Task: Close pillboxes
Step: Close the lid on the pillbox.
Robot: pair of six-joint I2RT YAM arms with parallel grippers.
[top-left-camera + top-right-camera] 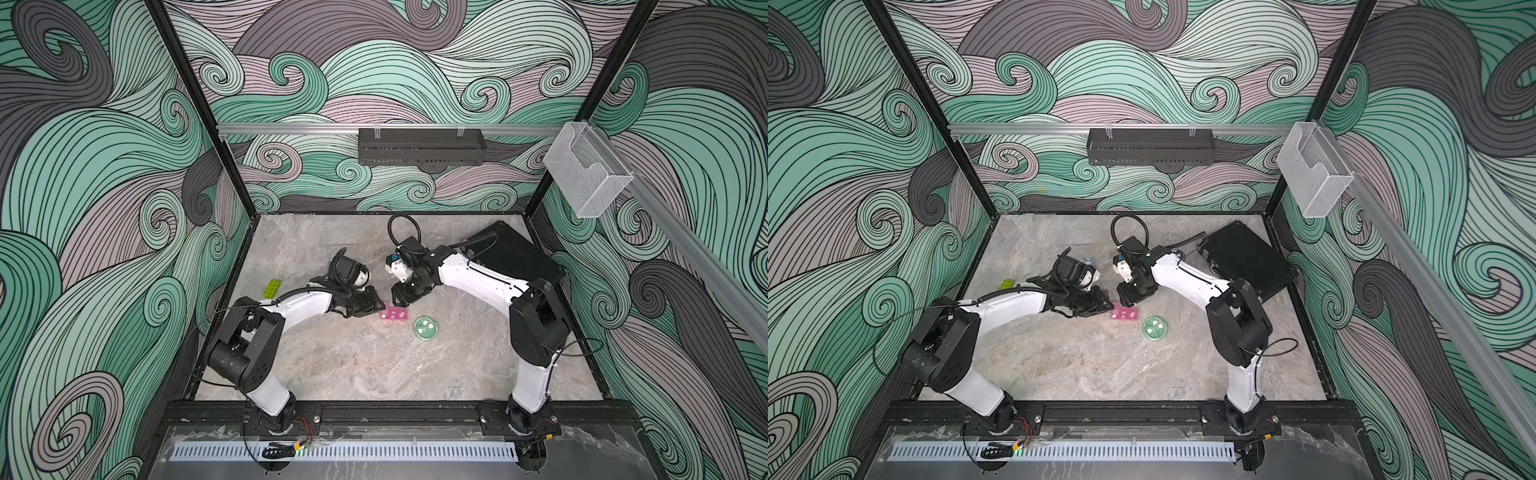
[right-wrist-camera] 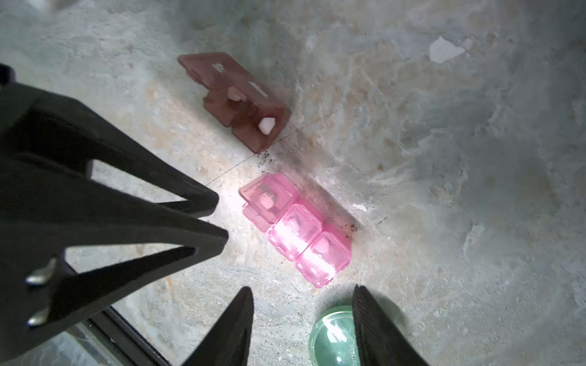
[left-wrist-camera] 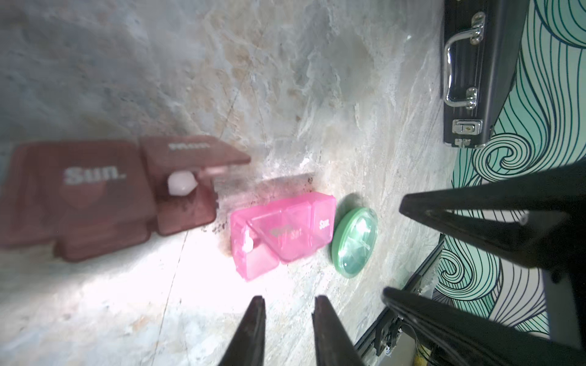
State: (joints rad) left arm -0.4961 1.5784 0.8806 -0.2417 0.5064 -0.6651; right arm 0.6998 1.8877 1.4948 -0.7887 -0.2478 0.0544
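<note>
Both arms are leaning in over the middle of the stone table (image 1: 353, 365), tips almost meeting above the pink three-cell pillbox (image 1: 395, 312). That box is lying flat just right of centre. The lid on its left end cell is standing ajar in the right wrist view (image 2: 269, 196), and the cell marked "Sun." looks shut.

The left gripper (image 3: 289, 301) is hovering just beside that left end with its jaws parted only a narrow way and nothing between them. The right gripper (image 2: 302, 290) is hanging over the box's far side, jaws spread wider and likewise empty.

The round green pillbox (image 1: 426, 327) is sitting just right of the pink one and a little nearer, and it seems closed. The brown two-cell pillbox (image 2: 234, 101) is lying to the far left of the pink one, both lids up, each over a white pill. The arms are hiding it in both top views. I cannot make out the two blue boxes.

As I judge it, the risk is a push that lands off-centre on the raised lid. The light box could skid on the smooth stone into the green one, or tip and spill its pill. A narrow jaw could also catch under the lid's edge and lever it wider. With the grippers this near each other, a careless approach could knock them together.
</note>
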